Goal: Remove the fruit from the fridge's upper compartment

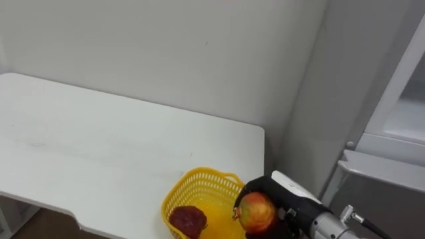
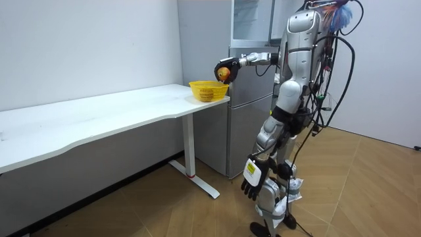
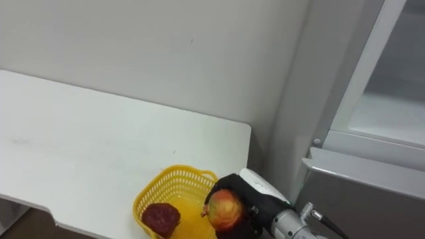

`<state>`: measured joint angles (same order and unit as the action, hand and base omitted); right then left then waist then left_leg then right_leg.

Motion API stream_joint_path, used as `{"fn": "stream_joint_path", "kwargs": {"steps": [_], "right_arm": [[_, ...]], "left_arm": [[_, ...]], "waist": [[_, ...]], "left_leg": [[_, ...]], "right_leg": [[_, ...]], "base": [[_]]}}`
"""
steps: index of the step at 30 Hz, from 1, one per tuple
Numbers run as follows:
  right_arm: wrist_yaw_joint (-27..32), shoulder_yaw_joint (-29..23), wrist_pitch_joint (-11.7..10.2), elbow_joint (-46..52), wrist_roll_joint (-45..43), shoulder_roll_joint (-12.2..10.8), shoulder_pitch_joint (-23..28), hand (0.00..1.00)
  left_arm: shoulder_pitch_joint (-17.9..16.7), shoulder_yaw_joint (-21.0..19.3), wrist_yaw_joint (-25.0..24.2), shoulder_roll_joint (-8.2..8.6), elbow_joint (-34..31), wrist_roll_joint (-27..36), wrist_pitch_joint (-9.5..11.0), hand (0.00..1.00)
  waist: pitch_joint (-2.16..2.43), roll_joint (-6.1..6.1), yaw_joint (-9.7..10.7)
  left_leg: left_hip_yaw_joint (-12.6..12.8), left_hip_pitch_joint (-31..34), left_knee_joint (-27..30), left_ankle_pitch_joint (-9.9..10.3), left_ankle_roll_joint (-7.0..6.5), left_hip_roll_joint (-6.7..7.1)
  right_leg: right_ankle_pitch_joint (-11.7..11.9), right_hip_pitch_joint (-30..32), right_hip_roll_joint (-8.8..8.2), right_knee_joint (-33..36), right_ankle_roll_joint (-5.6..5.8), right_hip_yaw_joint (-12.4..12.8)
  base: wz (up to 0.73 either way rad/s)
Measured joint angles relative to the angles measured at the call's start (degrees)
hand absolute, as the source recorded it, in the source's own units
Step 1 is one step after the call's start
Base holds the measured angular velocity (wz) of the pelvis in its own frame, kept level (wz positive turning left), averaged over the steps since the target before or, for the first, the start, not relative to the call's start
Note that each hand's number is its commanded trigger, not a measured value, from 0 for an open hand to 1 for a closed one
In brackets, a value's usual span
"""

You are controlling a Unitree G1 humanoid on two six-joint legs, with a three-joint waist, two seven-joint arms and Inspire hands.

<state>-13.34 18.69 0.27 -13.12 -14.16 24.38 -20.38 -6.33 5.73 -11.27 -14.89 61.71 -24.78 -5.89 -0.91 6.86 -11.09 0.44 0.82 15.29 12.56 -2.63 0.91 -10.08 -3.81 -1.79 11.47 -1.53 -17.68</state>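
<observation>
Pomegranate (image 1: 257,212), round, red and yellow, clamped in the black right hand (image 1: 292,209), fingers curled round it from behind and the fruit facing outward to the hand's left. Held in the air, touching nothing else. Just below and to the left of the hand, a yellow plastic mesh basket (image 1: 199,176) on the near corner of the flat white table (image 1: 99,146); pomegranate above the basket's rim on the side nearest the hand. Inside the basket, lower left of the hand, a dark red rounded fruit (image 1: 187,220) on the bottom. To the right of the hand, a tall grey fridge (image 1: 332,79), its upper compartment open. Left hand (image 2: 252,179) hanging low beside the thigh, well apart from the right one, fingers relaxed and holding nothing.
</observation>
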Motion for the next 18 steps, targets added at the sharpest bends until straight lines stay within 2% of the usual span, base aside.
{"fn": "stream_joint_path", "kwargs": {"steps": [7,10,18], "right_arm": [[1.0,0.0,0.6,-6.4,-0.4,-0.9,-3.2,1.00],[1.6,0.0,0.7,-7.3,-0.4,-1.0,-3.5,1.00],[2.8,0.2,1.2,-8.7,0.4,-1.7,-3.8,1.00]], "left_arm": [[0.3,0.1,-0.2,0.11,-0.1,0.0,-0.7,0.00],[0.3,0.1,-0.2,0.11,-0.6,0.0,-1.3,0.00],[0.3,0.2,0.7,0.27,-1.6,0.0,-1.6,0.00]], "waist": [[0.10,0.03,-0.5],[0.38,0.18,-0.8],[0.18,-0.25,-2.1]], "left_leg": [[-0.7,1.0,1.6,0.1,-0.12,0.37],[-0.8,1.7,2.0,0.1,-0.20,0.39],[-0.9,1.9,1.8,0.1,-0.21,0.36]], "right_leg": [[-0.2,0.1,-0.10,-0.2,0.13,0.0],[-0.2,0.8,-0.13,0.2,0.16,0.1],[-0.2,1.0,-0.12,0.1,0.15,-0.2]], "base": [[0.06],[0.00],[0.00]]}}
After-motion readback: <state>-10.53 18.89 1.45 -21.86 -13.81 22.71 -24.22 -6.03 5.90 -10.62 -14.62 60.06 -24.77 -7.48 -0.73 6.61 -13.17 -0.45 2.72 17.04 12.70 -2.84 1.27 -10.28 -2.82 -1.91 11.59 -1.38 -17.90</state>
